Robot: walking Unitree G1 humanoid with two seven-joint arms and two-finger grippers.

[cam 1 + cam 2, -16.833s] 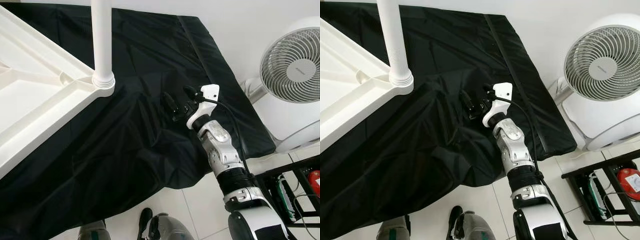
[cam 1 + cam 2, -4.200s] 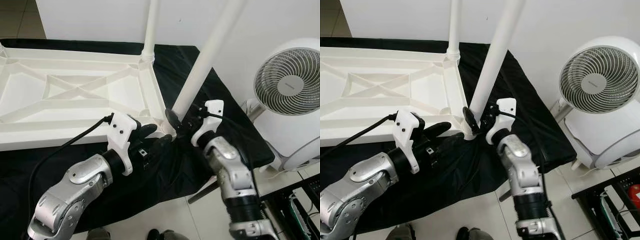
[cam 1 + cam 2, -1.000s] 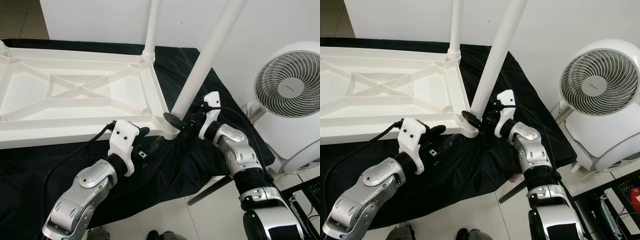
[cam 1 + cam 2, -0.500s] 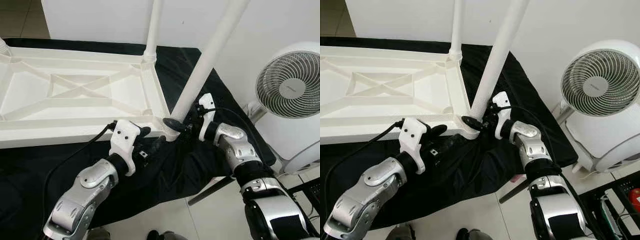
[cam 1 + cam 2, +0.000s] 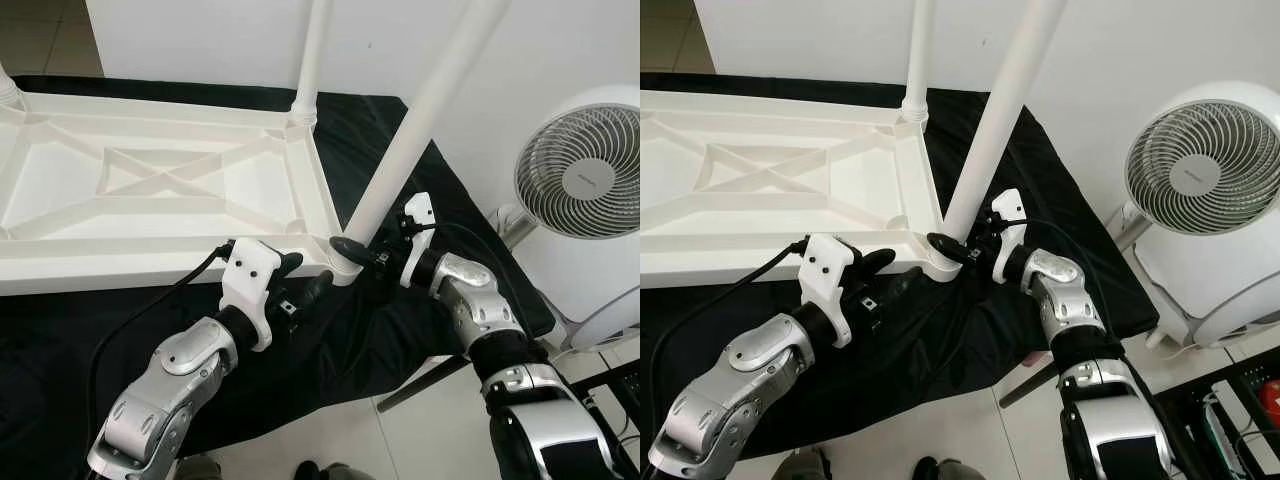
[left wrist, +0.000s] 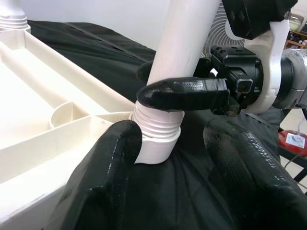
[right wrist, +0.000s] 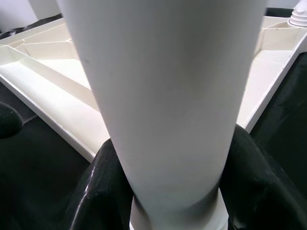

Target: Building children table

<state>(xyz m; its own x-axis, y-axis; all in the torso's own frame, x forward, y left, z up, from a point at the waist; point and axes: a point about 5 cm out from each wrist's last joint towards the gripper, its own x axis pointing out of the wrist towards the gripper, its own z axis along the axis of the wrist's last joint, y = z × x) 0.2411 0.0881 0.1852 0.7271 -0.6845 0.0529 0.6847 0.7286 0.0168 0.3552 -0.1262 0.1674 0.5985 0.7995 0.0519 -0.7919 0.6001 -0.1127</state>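
The white table top (image 5: pixel 120 262) lies upside down on a black cloth (image 5: pixel 390 130). One white leg (image 5: pixel 312 50) stands in its far right corner. A second white leg (image 5: pixel 420 120) leans in the near right corner socket (image 6: pixel 156 139). My right gripper (image 5: pixel 358 250) is shut on this leg just above its threaded base, and its fingers (image 7: pixel 100 187) wrap both sides of the leg (image 7: pixel 168 96). My left gripper (image 5: pixel 300 285) is open beside the same corner. Its fingers (image 6: pixel 110 158) stand apart on either side of the socket.
A white fan (image 5: pixel 585 180) stands on the floor to the right, close to my right arm. A black rack (image 5: pixel 620 385) is at the lower right. The cloth's front edge hangs over pale floor tiles (image 5: pixel 400 440).
My right gripper has closed around the leg's base. The left gripper has moved to the corner.
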